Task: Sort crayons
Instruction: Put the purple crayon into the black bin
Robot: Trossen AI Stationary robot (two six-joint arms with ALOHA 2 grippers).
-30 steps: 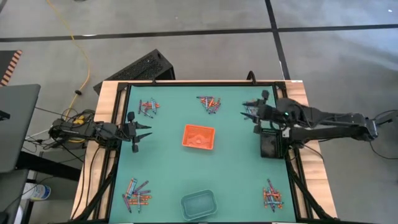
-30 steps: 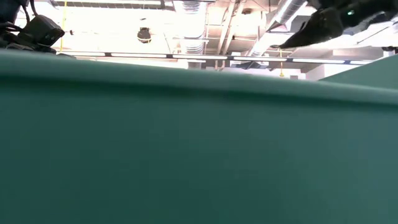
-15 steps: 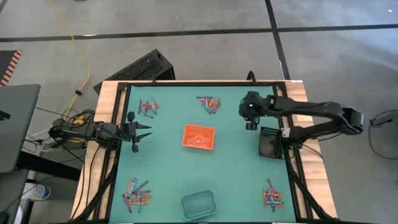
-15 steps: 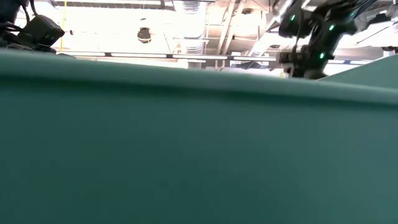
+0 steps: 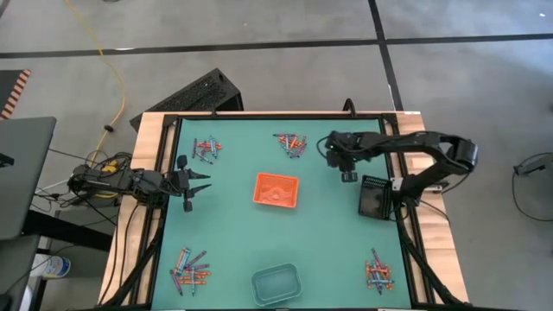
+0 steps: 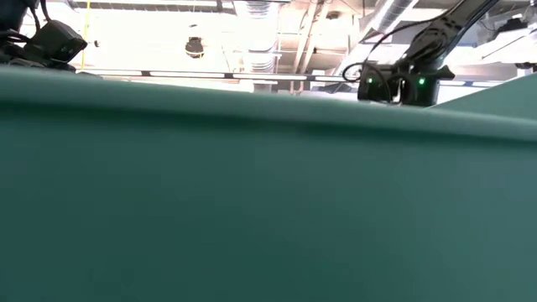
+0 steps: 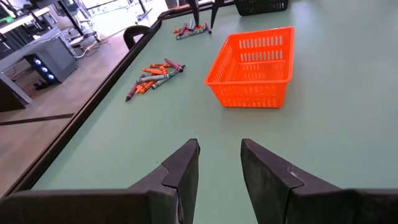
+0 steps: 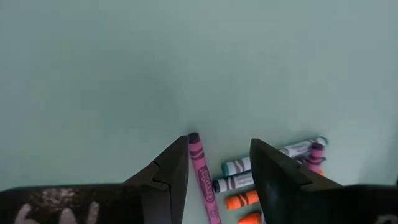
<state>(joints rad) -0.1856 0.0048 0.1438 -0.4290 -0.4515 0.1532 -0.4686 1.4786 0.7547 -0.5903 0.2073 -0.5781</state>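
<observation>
Green table (image 5: 328,233), five small heaps of crayons on it. From the orange basket (image 5: 276,190) near the middle: one heap at 12 o'clock (image 5: 291,143) by the far edge, one at 10 o'clock (image 5: 205,149), one at 7 o'clock (image 5: 192,269), one at 4 o'clock (image 5: 378,271). The fifth heap sits at about 2 o'clock, under the right arm, so the high view mostly hides it.

Right gripper (image 8: 219,163) is pointed down over that fifth heap, between the far-edge heap and the black basket (image 5: 375,198). Its fingers (image 8: 169,168) are spread, nothing pinched. In the wrist view a magenta crayon (image 8: 202,174) lies in the gap between the two fingers, close beside one of them; whether it touches is unclear. Blue-grey crayons (image 8: 236,167) and orange ones (image 8: 242,200) lie next to the other finger, partly hidden by it.

Left gripper (image 7: 219,163) waits at the table's left edge, at 9 o'clock from the orange basket, aimed toward it (well apart from it). Its fingers stand part-way apart with bare table between them, holding nothing. Its wrist view shows the orange basket ahead and two crayon heaps to one side along the table edge.

A clear basket (image 5: 276,283) sits at 6 o'clock from the orange one, near the front edge.

Low view shows mostly green surface, with the right arm's wrist (image 6: 394,86) just above it.
</observation>
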